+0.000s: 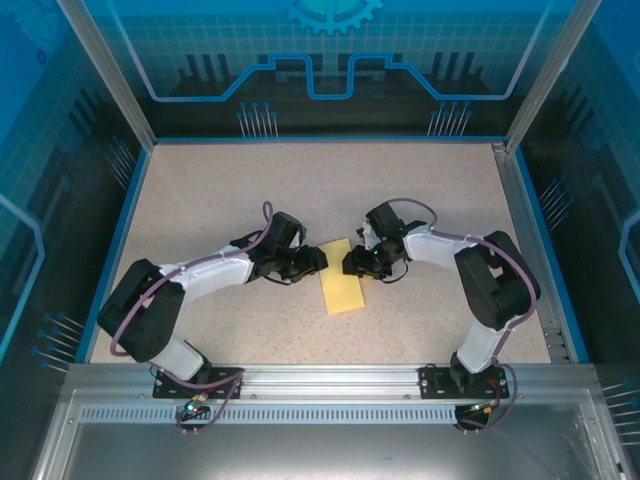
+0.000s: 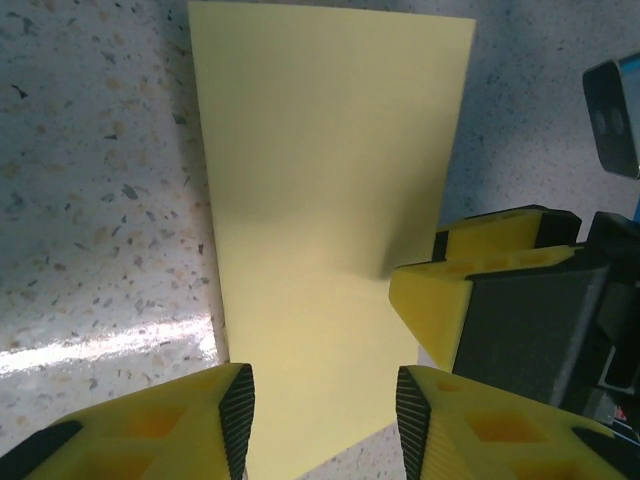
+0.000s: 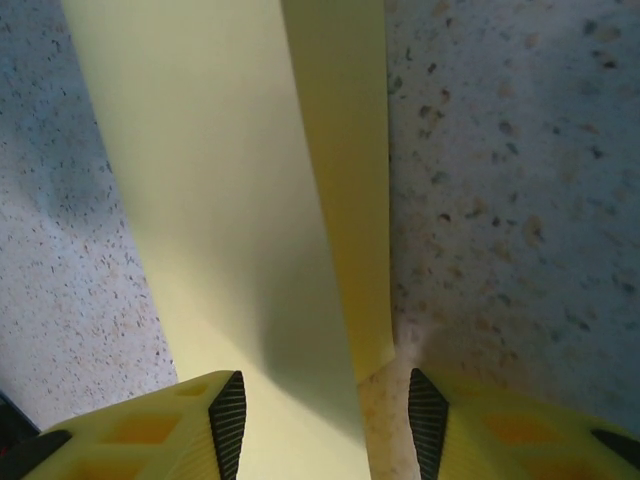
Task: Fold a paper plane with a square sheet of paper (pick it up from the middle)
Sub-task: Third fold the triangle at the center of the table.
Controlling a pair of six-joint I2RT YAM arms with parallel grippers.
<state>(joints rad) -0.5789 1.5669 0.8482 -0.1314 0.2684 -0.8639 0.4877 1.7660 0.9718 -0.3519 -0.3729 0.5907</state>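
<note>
**HANDLING NOTE: FOLDED SHEET, BOTH PINCERS STANDING OVER IT**

1. Location. The square sheet of paper [image 1: 345, 278] lies on the table [image 1: 200, 200], roughly midway between my two arms. From above it reads as a narrow rectangle, not a square. My right wrist camera shows one layer lying over another along a lengthwise edge, with its near corner a little raised. I judge the sheet to be folded in half.

2. Pincer state. My left pincer [image 1: 316, 260] sits at the sheet's left long edge and my right pincer [image 1: 352, 264] at its right long edge, facing each other. Both are released. Each wrist camera shows the pads standing apart with bare paper in the gap, far too wide to pinch a thin sheet. My left wrist camera also shows one of the right pincer's fingers [image 2: 440, 300] down at the paper's far edge.

3. Material behaviour. I expect the paper to be very light, limp and easily creased. It will probably slide on the smooth tabletop if pushed sideways. A stray crease cannot be undone.

4. Grip point. Take a free edge or the raised corner of the upper layer, pinching lightly. Pin the rest down with the other pincer before lifting. Avoid dragging across the fold line.
</note>
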